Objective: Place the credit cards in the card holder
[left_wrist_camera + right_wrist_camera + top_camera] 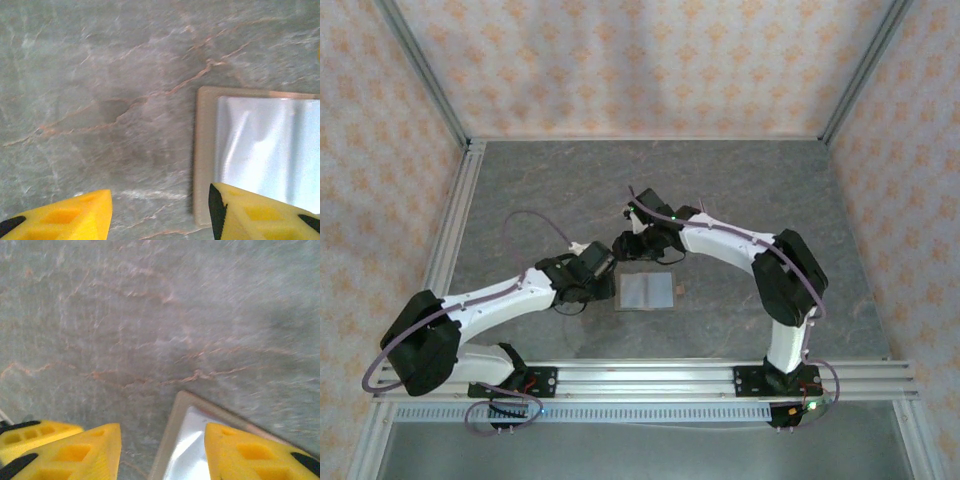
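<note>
1. From above, soft, even light falls on the grey table [520,200]. The picture is moderately bright, with faint shadows close under my arms.
2. In my left wrist view, the open card holder [204,150] has a grey lining that glares almost white, its detail washed out.
3. There the table's veins look fairly sharp, while my left gripper [160,220] is soft-edged at the bottom.
4. My right wrist view is blurred throughout, with a dim shadow patch at upper right.

Your top camera looks steeply down from high at 6 o'clock, facing 12. Both wrist cameras hang close over the table [100,100], sharing the open card holder [205,150] edge.
</note>
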{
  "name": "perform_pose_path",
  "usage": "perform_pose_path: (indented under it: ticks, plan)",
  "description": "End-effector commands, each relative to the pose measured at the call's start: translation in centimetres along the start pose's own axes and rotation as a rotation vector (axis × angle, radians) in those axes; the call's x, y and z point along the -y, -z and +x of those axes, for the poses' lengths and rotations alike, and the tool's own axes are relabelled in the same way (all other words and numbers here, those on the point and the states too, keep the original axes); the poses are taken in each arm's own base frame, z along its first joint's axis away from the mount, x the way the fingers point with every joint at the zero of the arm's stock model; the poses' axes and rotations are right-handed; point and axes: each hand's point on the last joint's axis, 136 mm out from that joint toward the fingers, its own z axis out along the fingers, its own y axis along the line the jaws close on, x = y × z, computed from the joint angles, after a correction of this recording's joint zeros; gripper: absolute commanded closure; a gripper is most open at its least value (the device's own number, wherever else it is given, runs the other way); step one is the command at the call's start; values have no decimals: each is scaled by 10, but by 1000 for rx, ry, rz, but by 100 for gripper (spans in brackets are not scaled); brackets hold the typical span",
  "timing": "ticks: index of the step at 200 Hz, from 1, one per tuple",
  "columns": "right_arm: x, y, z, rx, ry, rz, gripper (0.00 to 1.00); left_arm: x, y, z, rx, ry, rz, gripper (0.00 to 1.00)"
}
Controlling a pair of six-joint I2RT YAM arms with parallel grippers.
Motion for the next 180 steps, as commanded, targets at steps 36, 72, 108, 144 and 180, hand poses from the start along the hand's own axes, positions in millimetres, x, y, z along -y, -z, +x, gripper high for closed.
perform_pose_path:
  ticks: [36, 72, 108, 144, 180]
  plan:
    - [47, 49, -28, 115, -1, 179, 66, 34, -19, -13, -50, -106, 22, 47]
    - [98, 93, -53, 226, -72, 364, 74, 48, -41, -15, -102, -151, 7, 51]
    - [155, 124, -70, 262, -133, 612, 72, 45, -52, -14, -123, -187, -29, 55]
    - [184, 127, -84, 228, -153, 721, 71, 37, -54, -9, -140, -211, -47, 58]
    - [191, 115, -94, 190, -156, 732, 72, 35, -55, -6, -150, -222, -48, 58]
